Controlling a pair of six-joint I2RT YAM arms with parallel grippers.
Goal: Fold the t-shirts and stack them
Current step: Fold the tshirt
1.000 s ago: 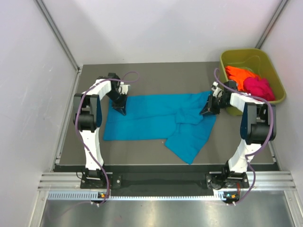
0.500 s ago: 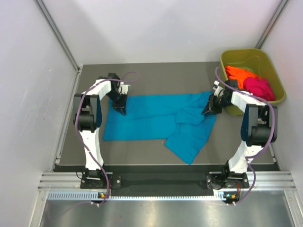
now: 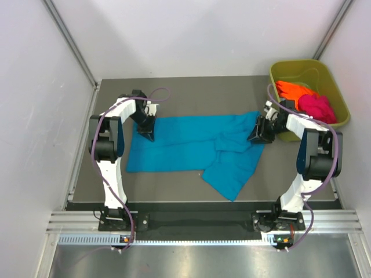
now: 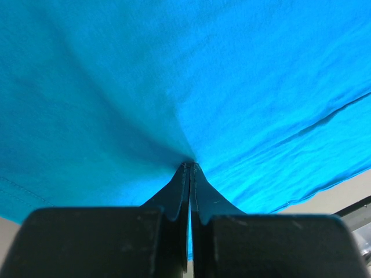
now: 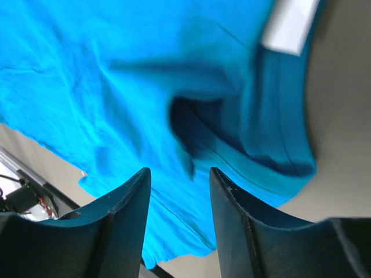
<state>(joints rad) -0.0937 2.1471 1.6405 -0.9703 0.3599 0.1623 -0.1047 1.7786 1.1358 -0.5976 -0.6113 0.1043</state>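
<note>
Your left pincer (image 3: 146, 133) is closed on the teal t-shirt (image 3: 185, 145), well in from its left edge, likely to anchor that side so the cloth lies spread across the desk (image 3: 203, 95). Your right pincer (image 3: 258, 135) has its jaws apart and grips nothing. The shirt's neck end, with the white label (image 5: 290, 26), lies just beneath it, though contact is hard to judge. The orange t-shirt (image 3: 291, 92) and magenta t-shirt (image 3: 317, 108) sit in the tub (image 3: 298, 62).
</note>
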